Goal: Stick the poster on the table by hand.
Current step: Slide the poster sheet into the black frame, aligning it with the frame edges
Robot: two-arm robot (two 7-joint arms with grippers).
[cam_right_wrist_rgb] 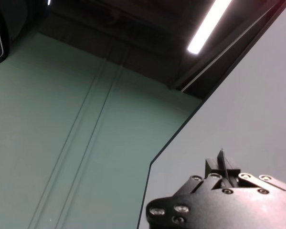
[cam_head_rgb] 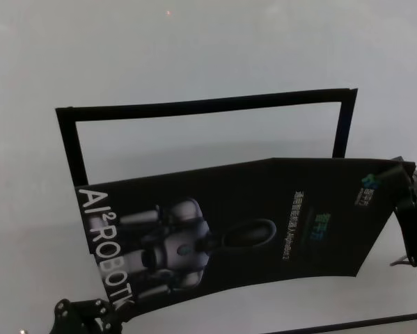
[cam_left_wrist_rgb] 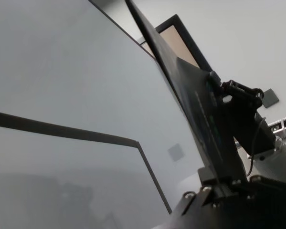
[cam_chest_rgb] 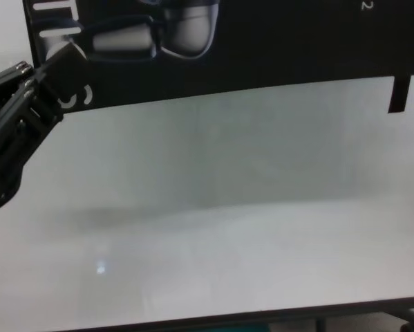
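So the left gripper (cam_chest_rgb: 67,50) sits down at the near-left, jaws clamped on the poster's (cam_head_rgb: 264,223) lower-left corner, right by the white lettering. The poster itself is held up off the table (cam_head_rgb: 194,49), stretched between both arms, with the grey-white robot print on its left half and small text toward the right. Behind it there's a black rectangular outline (cam_head_rgb: 208,104) marked on the tabletop, its near side hidden by the sheet. Over on the right, the right gripper (cam_head_rgb: 402,169) has its jaws pinched on the poster's upper-right corner, its wrist view showing the thin sheet edge between the fingers (cam_right_wrist_rgb: 214,167).
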